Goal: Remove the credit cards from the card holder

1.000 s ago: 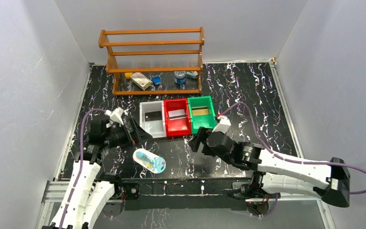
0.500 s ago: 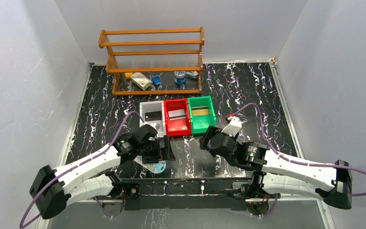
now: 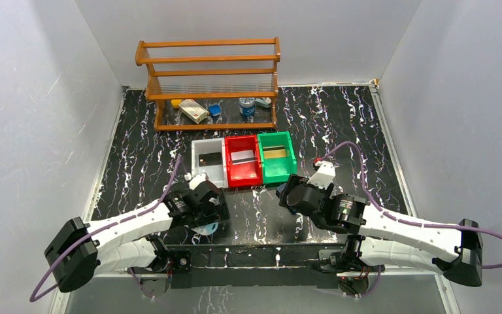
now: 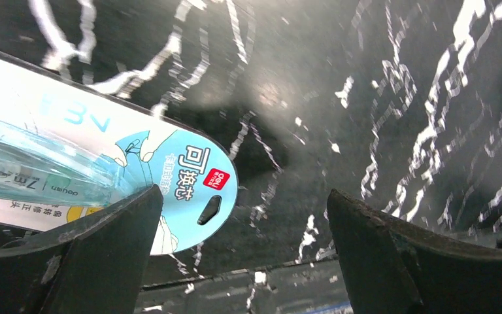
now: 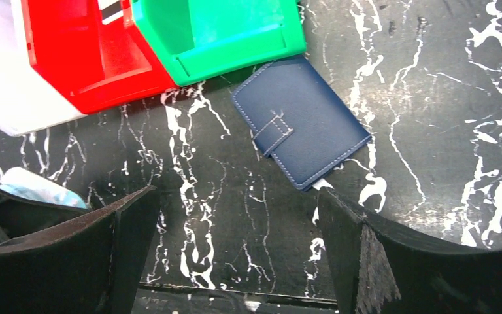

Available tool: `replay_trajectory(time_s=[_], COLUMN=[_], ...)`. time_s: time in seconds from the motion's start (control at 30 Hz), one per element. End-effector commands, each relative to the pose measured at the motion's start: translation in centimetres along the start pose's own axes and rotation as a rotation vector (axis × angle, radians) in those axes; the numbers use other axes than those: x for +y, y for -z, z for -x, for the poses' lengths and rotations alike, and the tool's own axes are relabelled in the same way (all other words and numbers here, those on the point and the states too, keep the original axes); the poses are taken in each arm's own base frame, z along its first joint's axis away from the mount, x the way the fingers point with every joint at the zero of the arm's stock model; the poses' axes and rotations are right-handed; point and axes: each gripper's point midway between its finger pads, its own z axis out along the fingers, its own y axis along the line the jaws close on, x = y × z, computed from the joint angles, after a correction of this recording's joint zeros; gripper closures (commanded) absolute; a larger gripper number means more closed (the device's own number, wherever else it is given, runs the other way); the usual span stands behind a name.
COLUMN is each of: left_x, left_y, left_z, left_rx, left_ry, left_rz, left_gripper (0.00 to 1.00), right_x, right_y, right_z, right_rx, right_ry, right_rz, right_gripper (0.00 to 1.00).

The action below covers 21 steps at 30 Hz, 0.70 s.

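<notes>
Overall light: bright, even and diffuse, coming from above; the pale walls (image 3: pixel 39 131) are softly lit in the top view.
Shadows: faint and soft-edged, pooled on the counter (image 3: pixel 340 124) directly beneath both arms.
Glare: a dull bright patch on the glossy counter ahead of the left gripper (image 4: pixel 243 196); the clear plastic of the packet (image 4: pixel 189 176) beside it shines.
Overexposure: the white bin (image 5: pixel 0 78), ahead and to one side of the right gripper (image 5: pixel 235 196), washes out.
Focus: the card holder (image 5: pixel 301 121) just ahead of the right gripper is crisp, its stitching clear; both grippers sit close to the lens, dark and soft-edged.
</notes>
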Motion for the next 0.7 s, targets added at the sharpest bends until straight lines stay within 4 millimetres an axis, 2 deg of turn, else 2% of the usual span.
replay_trajectory(time_s=[0.0, 0.07, 0.13, 0.2, 0.27, 0.37, 0.53, 0.67], left_x=[7.1, 8.1, 8.2, 8.9, 9.3, 10.1, 12.2, 12.1], left_y=[-0.1, 0.3, 0.3, 0.4, 0.3, -0.1, -0.5, -0.1], left_z=[1.5, 2.5, 3.6, 4.7, 5.6, 6.9, 9.2, 11.2], left_rx=[-0.121, -0.145, -0.156, -0.172, -0.180, -0.187, -0.202, -0.205], left_ry=[0.066, 0.095, 0.139, 0.188, 0.235, 0.290, 0.403, 0.481], left_rz=[0.273, 0.286, 0.249, 0.246, 0.233, 0.212, 0.211, 0.139], left_gripper=[0.02, 0.02, 0.02, 0.02, 0.02, 0.02, 0.02, 0.02], right_x=[-1.3, -1.9, -2.7, -2.2, -2.3, -3.5, -4.3, -3.5], right_y=[0.4, 0.3, 0.1, -0.4, -1.2, -3.0, -5.0, -5.7], right_z=[1.4, 1.0, 0.6, 0.2, -0.3, -0.6, -1.2, -1.7], right_rx=[-0.056, -0.046, -0.034, -0.016, 0.017, 0.092, 0.206, 0.249], right_ry=[0.000, 0.024, 0.045, 0.071, 0.091, 0.108, 0.112, 0.180], right_rz=[-0.052, -0.075, -0.102, -0.083, -0.100, -0.159, -0.139, -0.077], right_gripper=[0.02, 0.02, 0.02, 0.02, 0.02, 0.01, 0.02, 0.02])
